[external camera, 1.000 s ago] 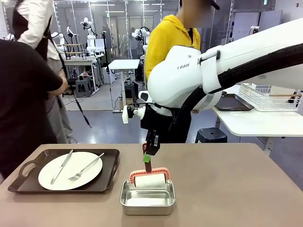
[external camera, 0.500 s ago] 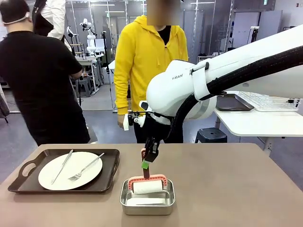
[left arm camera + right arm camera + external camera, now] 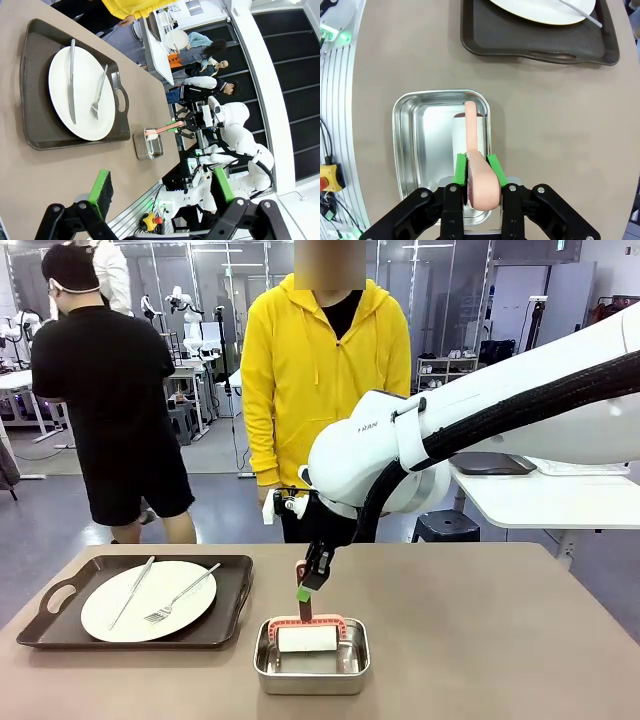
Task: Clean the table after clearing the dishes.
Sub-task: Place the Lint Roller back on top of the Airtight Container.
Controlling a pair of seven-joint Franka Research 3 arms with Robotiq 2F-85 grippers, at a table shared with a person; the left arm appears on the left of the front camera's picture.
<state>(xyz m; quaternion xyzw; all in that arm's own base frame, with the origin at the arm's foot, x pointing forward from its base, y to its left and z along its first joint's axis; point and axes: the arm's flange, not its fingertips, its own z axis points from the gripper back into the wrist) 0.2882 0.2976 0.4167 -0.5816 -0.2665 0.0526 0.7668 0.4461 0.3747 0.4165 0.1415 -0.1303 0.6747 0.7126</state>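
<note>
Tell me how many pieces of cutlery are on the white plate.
2. A knife lies on the left half of the plate, a fork on its right half; the plate sits in the dark tray. Nothing seems hidden.

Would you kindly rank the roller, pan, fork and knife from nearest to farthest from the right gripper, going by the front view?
1. Roller: held in the right gripper.
2. Pan: just below it.
3. Fork: left, on the plate.
4. Knife: farther left on the plate.
</note>
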